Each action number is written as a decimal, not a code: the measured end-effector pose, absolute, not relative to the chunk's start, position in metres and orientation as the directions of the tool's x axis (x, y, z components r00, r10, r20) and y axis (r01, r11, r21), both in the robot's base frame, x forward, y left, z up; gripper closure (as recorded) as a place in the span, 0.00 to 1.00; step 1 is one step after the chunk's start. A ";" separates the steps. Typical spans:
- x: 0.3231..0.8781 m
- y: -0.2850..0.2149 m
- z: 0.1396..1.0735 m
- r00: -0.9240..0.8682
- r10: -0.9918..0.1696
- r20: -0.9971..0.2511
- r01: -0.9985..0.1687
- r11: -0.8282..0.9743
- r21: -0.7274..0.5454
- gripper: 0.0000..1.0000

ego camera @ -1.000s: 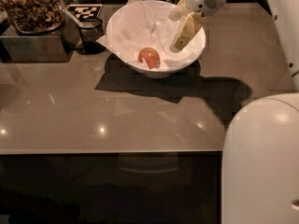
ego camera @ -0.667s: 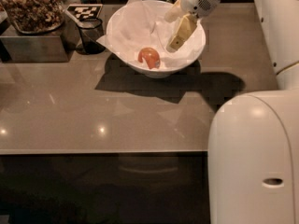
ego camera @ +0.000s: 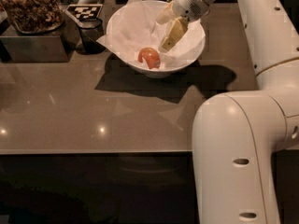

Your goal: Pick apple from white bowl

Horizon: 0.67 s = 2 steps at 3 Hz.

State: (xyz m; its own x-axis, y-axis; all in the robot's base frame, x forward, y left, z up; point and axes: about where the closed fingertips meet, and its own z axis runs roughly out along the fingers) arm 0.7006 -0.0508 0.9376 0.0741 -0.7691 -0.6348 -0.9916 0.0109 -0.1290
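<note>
The claw (ego camera: 161, 35) hangs over the right half of the white bowl (ego camera: 122, 55), its two fingers (ego camera: 172, 33) spread wide and gripping nothing. The apple (ego camera: 149, 58) lies low in the bowl on the crumpled paper liner (ego camera: 135, 29), just below and left of the claw, untouched. Left of the bowl stands a dark glass cup (ego camera: 91, 31), then a checkered marker card (ego camera: 84, 10) and a tray of brown snacks (ego camera: 30, 8). All sit on the bench (ego camera: 70, 111).
</note>
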 end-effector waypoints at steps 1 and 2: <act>0.707 -0.042 0.933 0.075 -0.749 -0.658 -0.993 0.008 -0.122 0.21; 0.713 -0.037 0.931 0.068 -0.741 -0.668 -0.992 0.020 -0.122 0.20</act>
State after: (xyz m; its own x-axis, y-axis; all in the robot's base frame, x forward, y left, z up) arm 0.7127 -0.0366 0.9310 0.0675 -0.7408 -0.6683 -0.9923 0.0195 -0.1219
